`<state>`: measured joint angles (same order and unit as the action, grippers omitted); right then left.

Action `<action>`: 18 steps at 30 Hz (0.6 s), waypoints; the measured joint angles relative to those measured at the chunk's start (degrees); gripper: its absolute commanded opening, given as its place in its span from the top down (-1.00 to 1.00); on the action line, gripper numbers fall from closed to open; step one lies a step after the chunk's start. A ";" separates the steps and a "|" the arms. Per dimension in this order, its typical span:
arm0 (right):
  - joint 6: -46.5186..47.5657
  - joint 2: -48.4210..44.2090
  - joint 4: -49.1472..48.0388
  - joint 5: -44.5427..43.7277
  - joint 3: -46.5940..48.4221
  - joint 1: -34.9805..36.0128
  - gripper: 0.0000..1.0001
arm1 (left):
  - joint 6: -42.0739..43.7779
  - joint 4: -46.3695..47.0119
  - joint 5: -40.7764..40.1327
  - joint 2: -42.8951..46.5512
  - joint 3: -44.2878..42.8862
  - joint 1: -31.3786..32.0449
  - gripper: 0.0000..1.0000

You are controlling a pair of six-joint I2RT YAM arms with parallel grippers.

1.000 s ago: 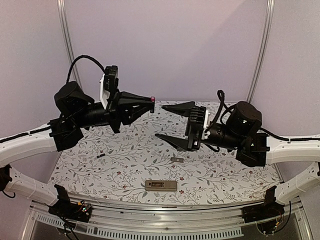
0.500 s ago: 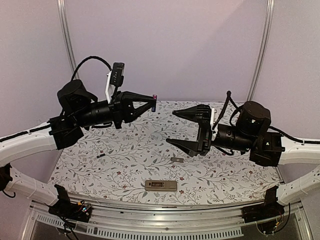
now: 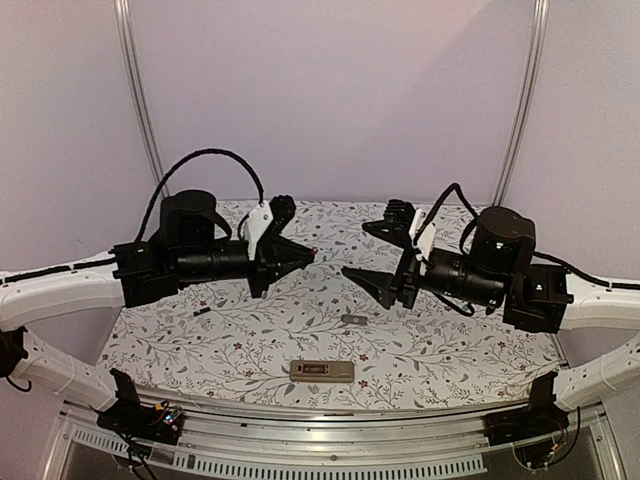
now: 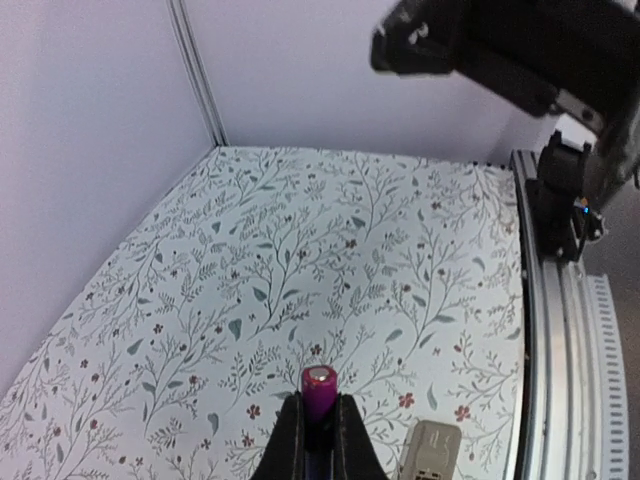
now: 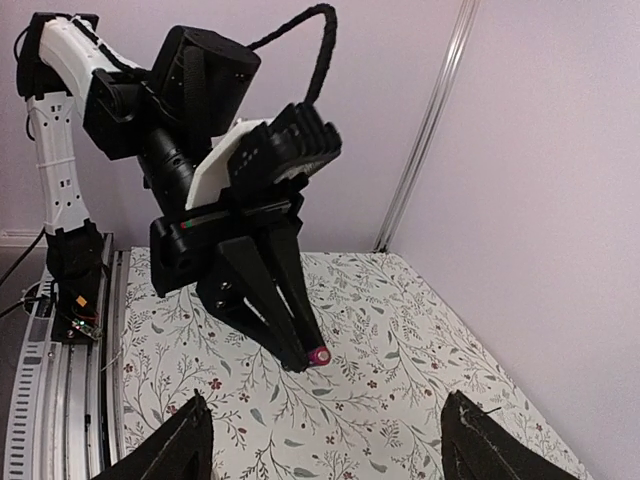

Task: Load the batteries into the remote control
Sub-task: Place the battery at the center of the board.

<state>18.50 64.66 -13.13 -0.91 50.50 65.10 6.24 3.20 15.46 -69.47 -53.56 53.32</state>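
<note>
Left hand (image 3: pixel 308 256) is pinching a magenta-tipped battery (image 4: pixel 320 384) at its fingertips, holding it in the air over the floral tabletop (image 3: pixel 450 345). Right hand (image 3: pixel 372 254) is facing it with fingers spread wide, gripping nothing, apart from the battery. Remote control (image 3: pixel 322 371) is lying flat near the tabletop's front edge, tan back up, dark recess showing. In the left wrist view it is sitting just right of the held battery. Second small dark cell (image 3: pixel 201 311) is lying on the tabletop at the left, well apart from the remote control. Small grey piece (image 3: pixel 354 320) is lying on the tabletop between the remote control and the right hand.
</note>
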 measured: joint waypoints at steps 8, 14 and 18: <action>-6.47 3.43 7.06 6.84 -7.08 -7.02 -0.86 | 16.48 -13.29 -13.14 -7.87 5.88 9.51 1.00; -5.01 7.91 13.42 14.91 -12.57 -6.73 -0.85 | 15.76 -17.29 -14.53 -10.40 8.31 8.24 1.00; -4.48 11.02 14.51 15.61 -12.15 -6.73 -0.84 | 15.76 -16.31 -14.47 -10.16 15.19 2.12 1.00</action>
<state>14.02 75.68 1.39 14.70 38.35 58.37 22.00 -13.10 0.99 -79.64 -38.37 55.44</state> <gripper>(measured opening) 0.927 0.038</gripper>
